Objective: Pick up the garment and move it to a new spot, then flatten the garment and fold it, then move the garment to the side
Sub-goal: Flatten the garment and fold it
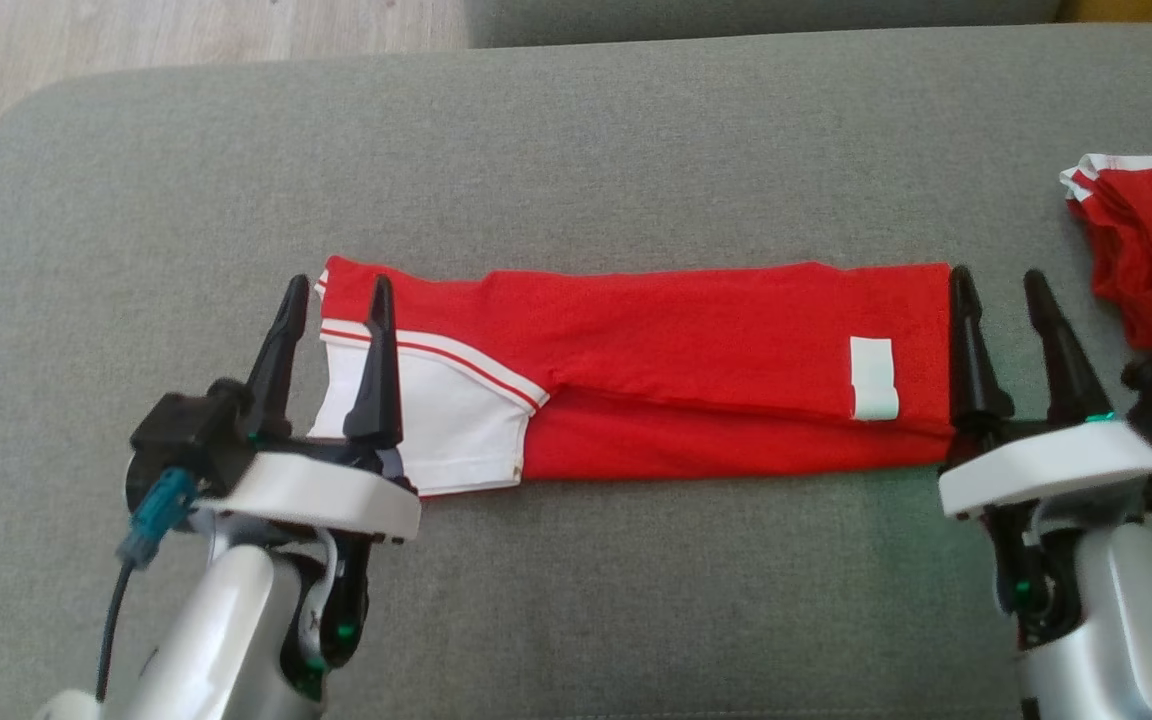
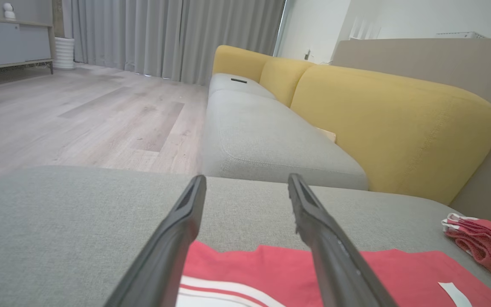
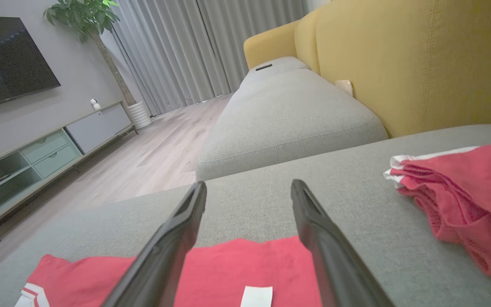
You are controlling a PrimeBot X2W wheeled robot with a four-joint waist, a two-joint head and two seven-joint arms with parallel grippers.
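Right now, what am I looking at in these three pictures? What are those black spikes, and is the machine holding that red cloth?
This is a two-armed robot. The top picture comes from its head camera, looking down on a grey sofa cushion. The black spikes are its fingers: the left gripper and right gripper, both open and holding nothing. The other two pictures come from cameras on each wrist, looking along those fingers. Between the grippers lies a red garment, folded into a long strip, with a white label. A second red garment lies bunched at the right.
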